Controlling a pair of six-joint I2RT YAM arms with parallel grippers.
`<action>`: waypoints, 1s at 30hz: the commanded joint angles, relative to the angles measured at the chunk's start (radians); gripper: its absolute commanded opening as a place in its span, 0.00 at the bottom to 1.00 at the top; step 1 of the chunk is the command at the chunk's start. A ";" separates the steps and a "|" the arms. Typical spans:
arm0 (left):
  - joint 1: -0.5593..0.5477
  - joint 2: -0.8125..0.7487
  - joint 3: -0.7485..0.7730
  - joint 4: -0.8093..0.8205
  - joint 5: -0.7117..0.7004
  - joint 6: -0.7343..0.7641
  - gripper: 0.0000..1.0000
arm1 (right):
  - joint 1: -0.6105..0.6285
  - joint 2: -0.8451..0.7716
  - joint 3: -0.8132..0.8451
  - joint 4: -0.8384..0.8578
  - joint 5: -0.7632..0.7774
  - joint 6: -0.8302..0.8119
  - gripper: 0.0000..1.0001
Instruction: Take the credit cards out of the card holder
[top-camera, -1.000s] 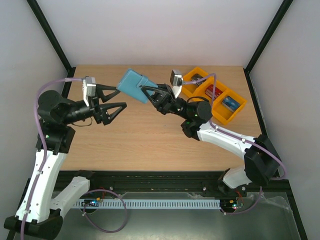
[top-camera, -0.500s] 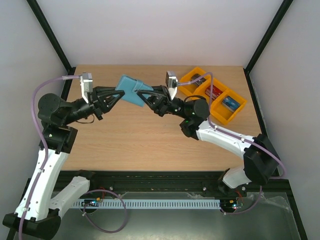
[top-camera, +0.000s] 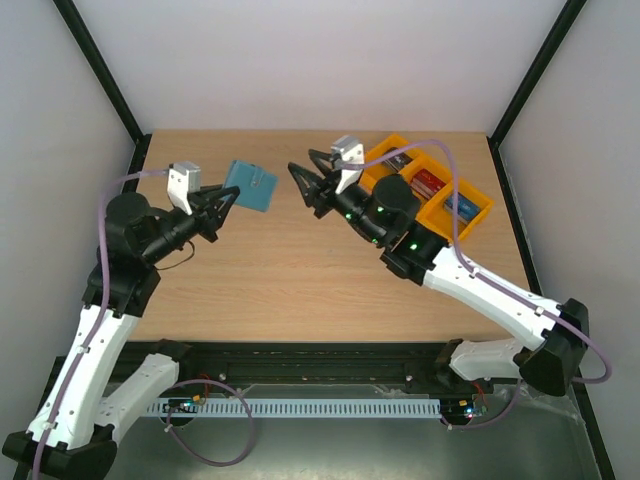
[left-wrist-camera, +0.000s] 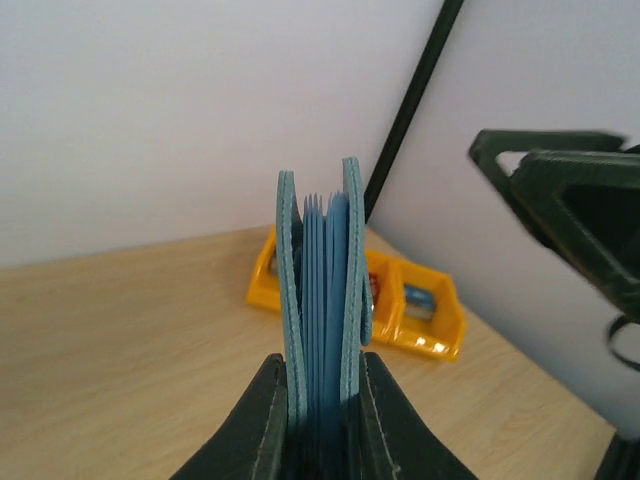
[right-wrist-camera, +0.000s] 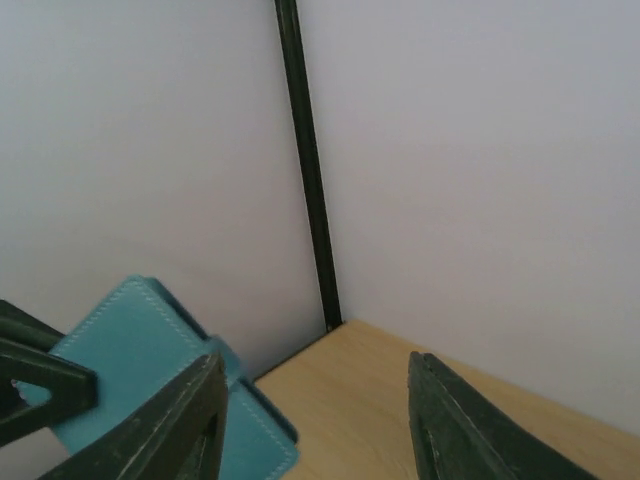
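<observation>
L pincer (left-wrist-camera: 322, 440) clamped on card holder (left-wrist-camera: 322, 290), held edge-on over far-left tabletop (top-camera: 300, 270). Holder's lower edge hidden betw. fingers (left-wrist-camera: 268, 425). Only blue leaves show; pocket contents can't be told. R pincer (right-wrist-camera: 315, 410): jaws apart, gripping nothing, near holder, not touching. Orange tray (top-camera: 472, 226) far right, contents too small to ID.

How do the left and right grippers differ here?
The left gripper is shut on the card holder; the right gripper is open and empty. The left gripper's fingers touch the card holder; the right gripper's stand clear of it. Both point toward each other above the table.
</observation>
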 joint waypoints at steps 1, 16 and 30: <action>-0.019 -0.013 -0.023 -0.029 -0.103 0.048 0.02 | 0.120 0.058 0.068 -0.200 0.190 -0.244 0.47; -0.024 -0.008 -0.026 -0.009 -0.004 0.058 0.02 | 0.187 0.222 0.157 -0.125 0.150 -0.275 0.41; -0.036 -0.014 -0.033 -0.007 0.071 0.096 0.02 | 0.187 0.299 0.228 -0.185 0.350 -0.254 0.18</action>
